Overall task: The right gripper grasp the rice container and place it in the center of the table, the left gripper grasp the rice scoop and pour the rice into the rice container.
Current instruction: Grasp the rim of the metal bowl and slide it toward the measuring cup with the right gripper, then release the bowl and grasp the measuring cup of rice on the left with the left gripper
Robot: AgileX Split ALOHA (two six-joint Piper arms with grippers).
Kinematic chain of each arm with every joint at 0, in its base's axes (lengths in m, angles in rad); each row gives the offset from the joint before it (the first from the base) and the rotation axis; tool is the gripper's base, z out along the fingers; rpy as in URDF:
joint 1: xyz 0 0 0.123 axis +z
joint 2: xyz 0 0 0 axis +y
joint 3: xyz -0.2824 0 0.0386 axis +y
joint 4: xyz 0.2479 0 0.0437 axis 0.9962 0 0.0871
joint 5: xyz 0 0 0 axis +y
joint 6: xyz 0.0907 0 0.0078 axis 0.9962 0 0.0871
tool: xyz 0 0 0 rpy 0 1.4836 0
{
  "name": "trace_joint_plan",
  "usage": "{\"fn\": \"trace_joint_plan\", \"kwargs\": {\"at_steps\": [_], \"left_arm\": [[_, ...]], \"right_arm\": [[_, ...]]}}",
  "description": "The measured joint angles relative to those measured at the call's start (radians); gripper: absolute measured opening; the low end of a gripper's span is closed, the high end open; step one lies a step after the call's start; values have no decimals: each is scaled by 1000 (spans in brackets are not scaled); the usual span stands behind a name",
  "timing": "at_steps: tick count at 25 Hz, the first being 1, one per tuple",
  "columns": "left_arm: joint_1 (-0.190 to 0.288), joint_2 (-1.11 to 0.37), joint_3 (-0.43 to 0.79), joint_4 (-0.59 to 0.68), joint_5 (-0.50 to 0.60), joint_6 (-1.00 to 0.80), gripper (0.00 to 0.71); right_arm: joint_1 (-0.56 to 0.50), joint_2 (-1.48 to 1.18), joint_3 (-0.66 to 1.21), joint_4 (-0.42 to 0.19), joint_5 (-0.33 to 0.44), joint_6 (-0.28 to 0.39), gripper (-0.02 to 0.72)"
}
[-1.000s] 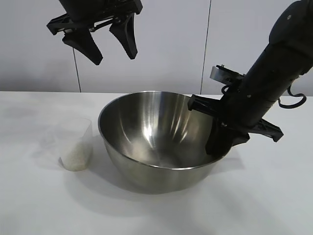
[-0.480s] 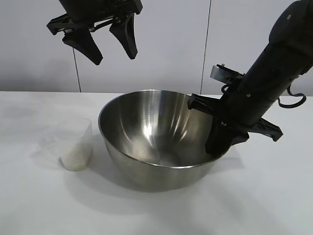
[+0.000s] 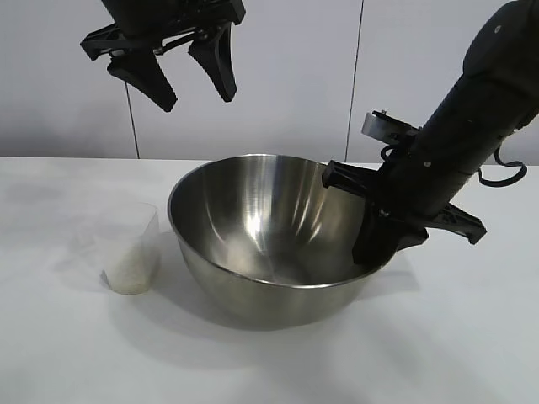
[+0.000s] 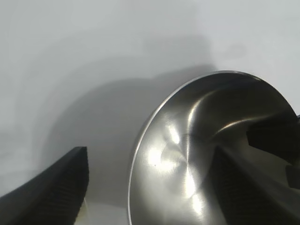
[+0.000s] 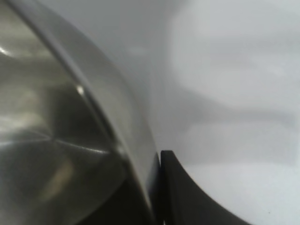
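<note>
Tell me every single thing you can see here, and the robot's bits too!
Large round shiny stainless-steel bowl: one, silver, middle of the table, empty as far as can be seen.
Small translucent plastic cup: one, colourless, just off the bowl's side under the left arm.
Rice: one small heap, white-beige, in the cup's bottom.
Plain white flat tabletop: one, white, under everything.
Wall panels: pale grey, behind.
Left gripper: one, black, open, high above the cup and bowl.
Right gripper: one, black, at the bowl's rim, one finger inside, one outside.
</note>
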Motion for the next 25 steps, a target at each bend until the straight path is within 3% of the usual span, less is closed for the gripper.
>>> {"fn": "trace_joint_plan", "kwargs": {"at_steps": [2, 5, 8, 14, 22, 25], "left_arm": [[0, 0, 0, 0, 0, -5, 532], [0, 0, 0, 0, 0, 0, 532], [0, 0, 0, 0, 0, 0, 532], [0, 0, 0, 0, 0, 0, 532], [0, 0, 0, 0, 0, -5, 532], [0, 0, 0, 0, 0, 0, 532]], "right_arm": [[0, 0, -1, 4, 4, 0, 382], [0, 0, -1, 6, 9, 6, 437], [0, 0, -15, -2, 50, 9, 449], [0, 0, -98, -81, 160, 43, 452], [-18, 0, -245, -286, 339, 131, 452], [-46, -1, -304, -311, 405, 142, 452]]}}
